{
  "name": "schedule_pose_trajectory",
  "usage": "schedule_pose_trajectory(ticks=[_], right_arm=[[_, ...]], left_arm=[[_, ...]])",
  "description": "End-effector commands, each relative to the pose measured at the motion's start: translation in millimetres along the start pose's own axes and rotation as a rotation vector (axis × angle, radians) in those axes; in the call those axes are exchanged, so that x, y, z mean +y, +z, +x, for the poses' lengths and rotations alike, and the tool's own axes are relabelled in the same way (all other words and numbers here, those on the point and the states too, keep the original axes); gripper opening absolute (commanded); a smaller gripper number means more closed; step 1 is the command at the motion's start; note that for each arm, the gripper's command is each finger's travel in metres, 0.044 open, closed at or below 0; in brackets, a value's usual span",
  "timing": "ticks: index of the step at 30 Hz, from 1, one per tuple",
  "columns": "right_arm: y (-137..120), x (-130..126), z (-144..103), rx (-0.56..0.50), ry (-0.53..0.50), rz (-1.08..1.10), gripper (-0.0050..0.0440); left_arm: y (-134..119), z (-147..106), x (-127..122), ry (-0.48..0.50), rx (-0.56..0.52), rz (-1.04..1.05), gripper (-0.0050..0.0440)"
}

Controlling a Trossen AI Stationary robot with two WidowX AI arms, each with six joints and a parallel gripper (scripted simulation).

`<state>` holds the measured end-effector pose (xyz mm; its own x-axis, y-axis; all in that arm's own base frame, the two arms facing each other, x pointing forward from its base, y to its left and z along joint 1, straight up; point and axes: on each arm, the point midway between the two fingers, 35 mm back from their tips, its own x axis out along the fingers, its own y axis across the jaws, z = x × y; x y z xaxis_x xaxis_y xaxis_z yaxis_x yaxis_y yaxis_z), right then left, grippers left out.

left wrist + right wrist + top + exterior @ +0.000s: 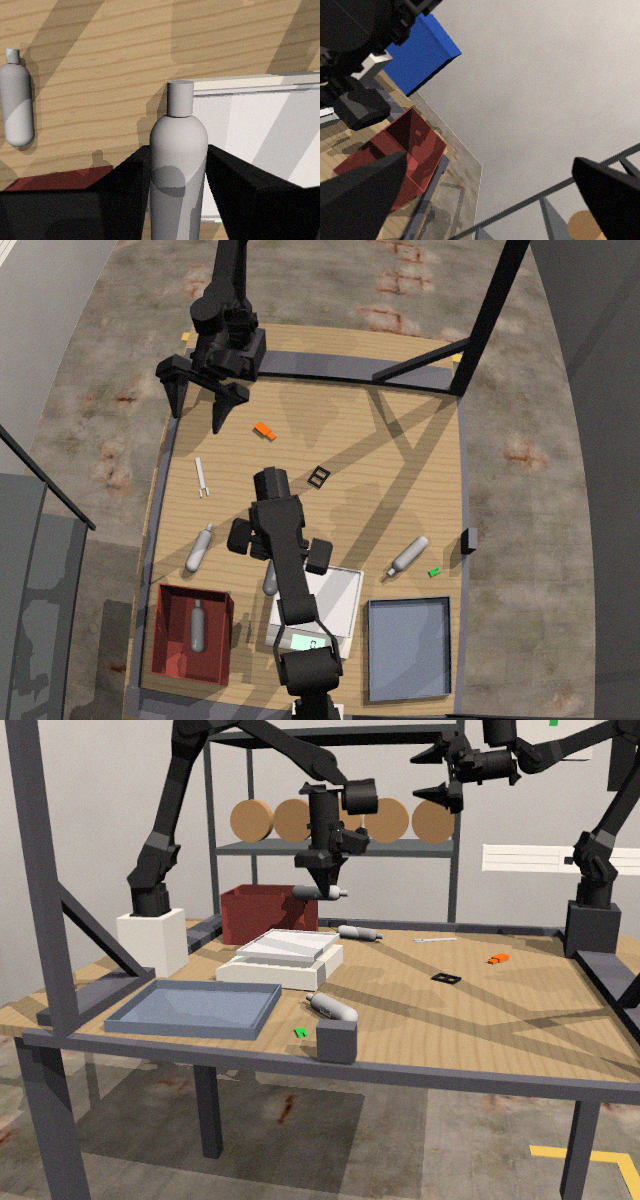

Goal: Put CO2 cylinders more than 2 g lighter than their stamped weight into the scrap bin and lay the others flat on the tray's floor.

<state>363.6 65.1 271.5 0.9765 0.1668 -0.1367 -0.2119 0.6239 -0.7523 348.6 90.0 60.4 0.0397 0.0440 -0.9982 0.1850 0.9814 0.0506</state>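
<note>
- The left tool (279,552) (324,893) (176,152) grips the held cylinder (269,581) (310,892) (179,132) around its body, above the surface (361,415) (413,1050) (100,90), with the cylinder roughly level.
- From above, the held cylinder shows at the bin-side edge of the scale (338,601) (289,943) (260,135), partly behind the left arm, which also hides some of the display; the reading cannot be told.
- The scrap bin (231,637) (263,918) (60,179) (429,175) stands near the surface's lower left corner in the top view; a grey cylinder (197,630) lies inside.
- A second cylinder (199,551) (356,932) (16,105) lies near the bin, by the surface's left edge.
- The blue-grey tray (408,648) (196,1006) sits at the lower right corner, holding no cylinder.
- A third cylinder (409,554) (332,1007) lies outside the tray, toward the right edge, near a small green piece (434,572) (300,1032).
- The right tool (195,424) (413,776) (491,162) hangs high by the upper left corner, open, with nothing in its grasp.
- A white forked piece (200,476) (435,940) lies near the left edge; an orange piece (263,430) (498,958) and a black two-hole frame (318,477) (446,978) lie farther in.
</note>
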Motion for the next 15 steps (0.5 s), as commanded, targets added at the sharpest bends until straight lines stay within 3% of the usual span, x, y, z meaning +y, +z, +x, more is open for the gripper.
schedule_pose_trajectory(ticks=[1,15], right_arm=[[-0.9,-20.4,-16.7,-0.014,-0.061,0.182,0.0440],[-11.8,-62.7,-57.8,-0.083,-0.212,0.751,0.0440]], left_arm=[[4.3,-6.7,4.0,-0.013,-0.003,-0.100,-0.0050],[4.1,-8.3,4.8,-0.048,0.019,-0.260,-0.0050]])
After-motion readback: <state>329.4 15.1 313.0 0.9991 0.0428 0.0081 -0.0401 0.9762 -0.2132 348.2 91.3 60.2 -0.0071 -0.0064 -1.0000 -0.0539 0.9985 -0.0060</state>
